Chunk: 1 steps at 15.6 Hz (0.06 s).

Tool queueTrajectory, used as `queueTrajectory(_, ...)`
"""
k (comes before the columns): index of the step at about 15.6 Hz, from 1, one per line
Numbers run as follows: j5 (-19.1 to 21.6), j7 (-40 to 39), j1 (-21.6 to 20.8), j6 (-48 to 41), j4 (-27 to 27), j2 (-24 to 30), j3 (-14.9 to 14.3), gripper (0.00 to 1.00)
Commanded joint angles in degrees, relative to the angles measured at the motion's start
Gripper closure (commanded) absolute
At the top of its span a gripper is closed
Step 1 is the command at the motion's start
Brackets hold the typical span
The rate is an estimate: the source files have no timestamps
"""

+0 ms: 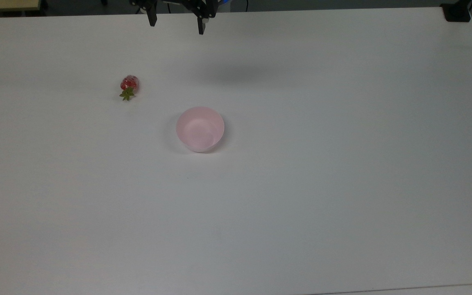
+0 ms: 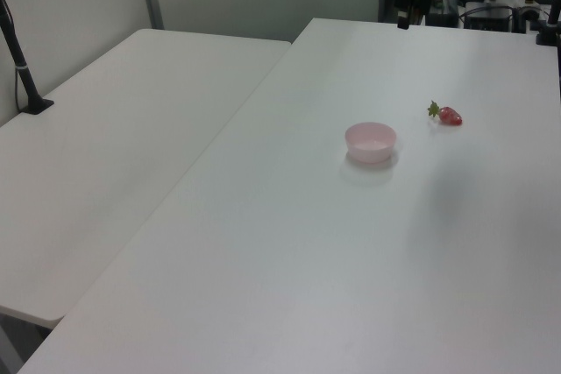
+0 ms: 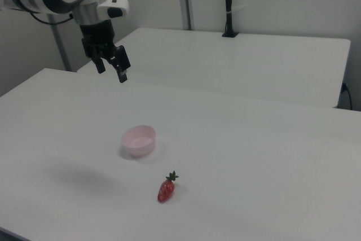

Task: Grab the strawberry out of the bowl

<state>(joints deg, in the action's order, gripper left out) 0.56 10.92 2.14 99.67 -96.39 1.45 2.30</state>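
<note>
- White desk (image 1: 301, 205) carries your whole setup; a second desk (image 2: 114, 129) stands alongside it in the left view, with grey partition walls behind.
- You have the strawberry (image 1: 129, 86) lying on its side on the bare desk, green cap towards the top view's bottom. It is not in the bowl: it sits well apart from it, up and to the top view's left.
- Your pink bowl (image 1: 200, 129) stands upright with nothing inside, smooth interior fully exposed.
- Your end effector (image 3: 110, 67) hangs high above the desk, fingers spread wide and nothing between them. In the top view its fingertips (image 1: 200, 28) poke in at the upper edge, well clear of both objects.
- Judgement: with the fruit out on the desk and the bowl vacant, the removal looks done; the raised, parted fingers read as a retreat pose, keeping clear of both items.
- Judgement: if you want a re-grasp, the strawberry's glossy, tapered body lying flat favours a pinch across its width; the rounded shape could let it roll.
</note>
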Motion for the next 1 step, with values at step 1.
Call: queueTrajectory(1, -0.9, -1.8, -2.0, 1.5, 0.1, -0.7, -1.3, 0.0)
